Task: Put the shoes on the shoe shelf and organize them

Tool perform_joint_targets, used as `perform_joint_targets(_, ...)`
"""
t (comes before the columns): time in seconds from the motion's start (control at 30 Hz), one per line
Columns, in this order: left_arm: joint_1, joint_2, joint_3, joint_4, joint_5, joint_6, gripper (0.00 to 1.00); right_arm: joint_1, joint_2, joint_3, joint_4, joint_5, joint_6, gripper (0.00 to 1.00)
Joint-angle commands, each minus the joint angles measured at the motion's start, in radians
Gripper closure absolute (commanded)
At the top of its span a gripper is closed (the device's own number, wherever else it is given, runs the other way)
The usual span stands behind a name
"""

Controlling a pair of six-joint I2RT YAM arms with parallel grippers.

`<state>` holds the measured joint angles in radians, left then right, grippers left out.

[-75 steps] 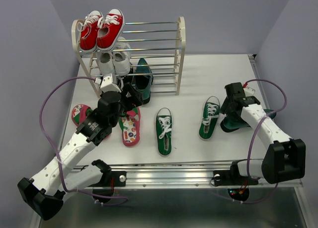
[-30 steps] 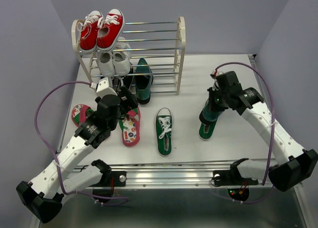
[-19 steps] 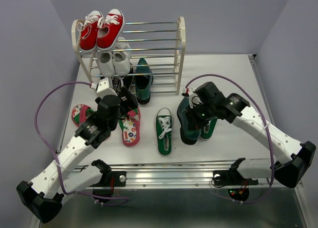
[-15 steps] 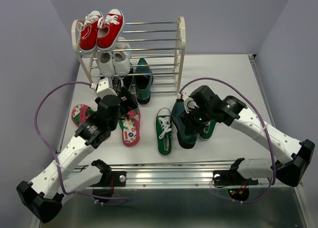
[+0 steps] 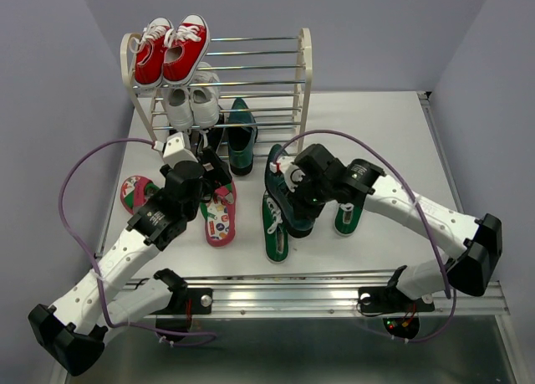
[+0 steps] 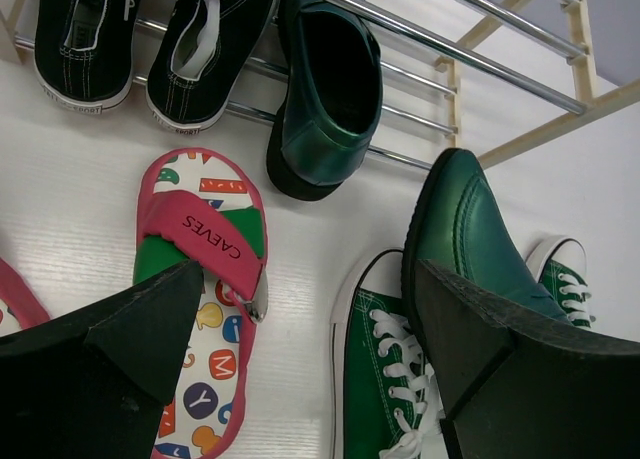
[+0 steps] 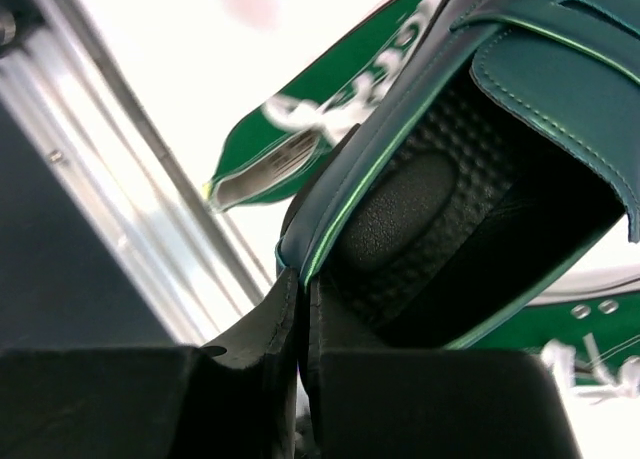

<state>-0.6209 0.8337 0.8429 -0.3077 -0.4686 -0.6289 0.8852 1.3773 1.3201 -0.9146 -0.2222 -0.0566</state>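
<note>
The right gripper (image 5: pixel 303 198) is closed tight on the heel rim of a dark green loafer (image 5: pixel 279 181). In the right wrist view its fingers (image 7: pixel 270 329) pinch the rim between them. It holds the shoe in the air above a green canvas sneaker (image 5: pixel 274 238) that lies on the table (image 5: pixel 376 125). The loafer's long axis runs away from the gripper toward the shoe shelf (image 5: pixel 304 74), toe foremost and heel nearest the fingers.

The second loafer (image 5: pixel 242 137) sits on the bottom tier with its toe inward. The bare rods just to its right look like the natural slot for its partner. That gap lies almost straight ahead of the held toe, near but not yet reached, so the coming move is probably a forward push along the shoe's own axis, kept low enough to pass under the middle tier.

The right arm is plainly the one placed for it. The likely hazard is the toe catching a rod or nudging the second loafer.

The left gripper (image 5: pixel 211 168) hovers with its jaws spread wide and nothing between them, above a pink-edged flip-flop (image 6: pixel 205 279) just in front of the shelf's left half — clear of the loafer's path, as far as the views show
</note>
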Motion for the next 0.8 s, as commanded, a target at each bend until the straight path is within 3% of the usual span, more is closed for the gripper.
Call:
perform_joint_targets(0.0,-0.003,-0.019,-0.011,0.033,-0.027,0.018,0.01,0.008,0.026,0.076,0.187,0.138,-0.094,0.99)
perform_joint_targets(0.17,-0.002,-0.016,-0.011,0.041,-0.024,0.024,0.01,0.008,0.066,0.06,0.335,0.216,-0.124,0.99)
perform_joint_targets(0.37,-0.003,-0.018,-0.011,0.038,-0.022,0.026,0.01,0.008,0.147,0.128,0.37,0.325,-0.129,0.99)
perform_joint_targets(0.77,-0.003,-0.022,-0.011,0.035,-0.025,0.026,0.01,-0.037,0.245,0.189,0.468,0.317,-0.143,0.99)
